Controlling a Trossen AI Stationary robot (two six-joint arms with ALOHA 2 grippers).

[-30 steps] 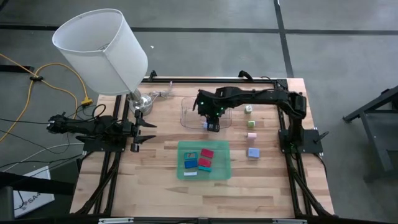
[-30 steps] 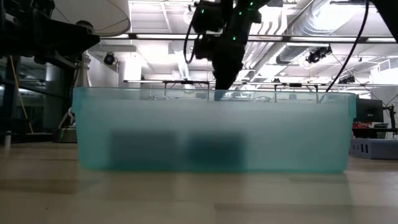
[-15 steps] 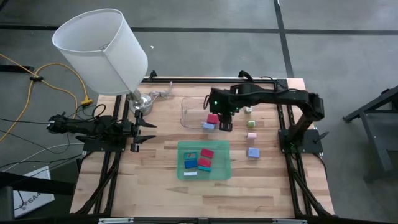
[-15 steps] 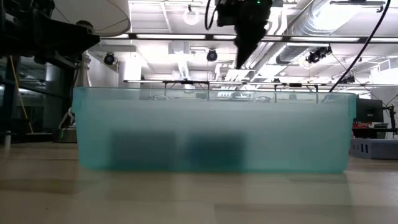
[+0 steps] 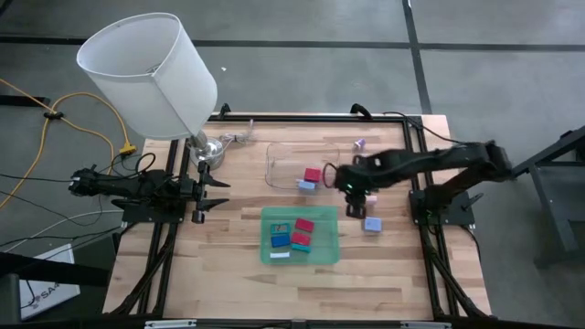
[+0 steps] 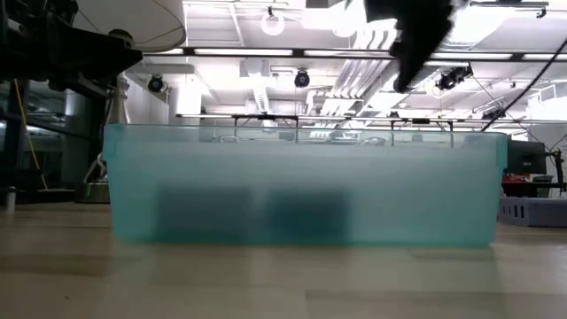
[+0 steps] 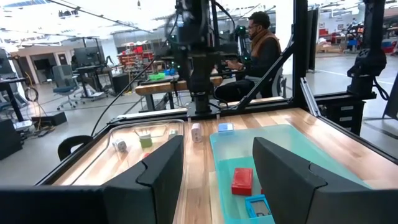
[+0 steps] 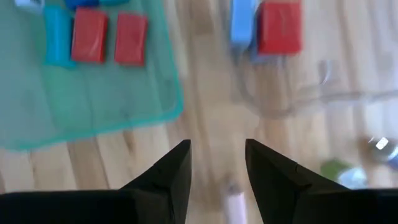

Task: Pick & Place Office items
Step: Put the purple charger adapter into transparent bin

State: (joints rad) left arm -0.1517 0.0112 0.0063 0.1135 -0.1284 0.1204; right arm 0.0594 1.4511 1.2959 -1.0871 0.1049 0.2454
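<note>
The office items are small blocks. Red, teal and blue ones lie in the green tray (image 5: 323, 254) (image 8: 37, 118). A red block (image 5: 313, 175) (image 8: 280, 28) and a blue block (image 5: 306, 185) lie in the clear tray (image 5: 279, 164). A purple block (image 5: 359, 143), a pink block (image 5: 371, 196) (image 8: 235, 206) and a pale blue block (image 5: 372, 223) rest on the wood. My right gripper (image 5: 354, 194) (image 8: 217, 168) hovers open above the table between the clear tray and the pink block. My left gripper (image 5: 224, 192) (image 7: 217, 180) waits open at the table's left edge.
A white lamp shade (image 5: 151, 73) on a metal base (image 5: 208, 149) stands over the far left corner. In the low view the green tray (image 6: 301, 186) fills the front. A person (image 7: 258, 46) sits at a desk beyond the table. Bare wood lies toward the near edge.
My right gripper has risen from the clear tray and swung toward the table's right, ending over the loose blocks. A red block now shows in the clear tray where the gripper stood.
</note>
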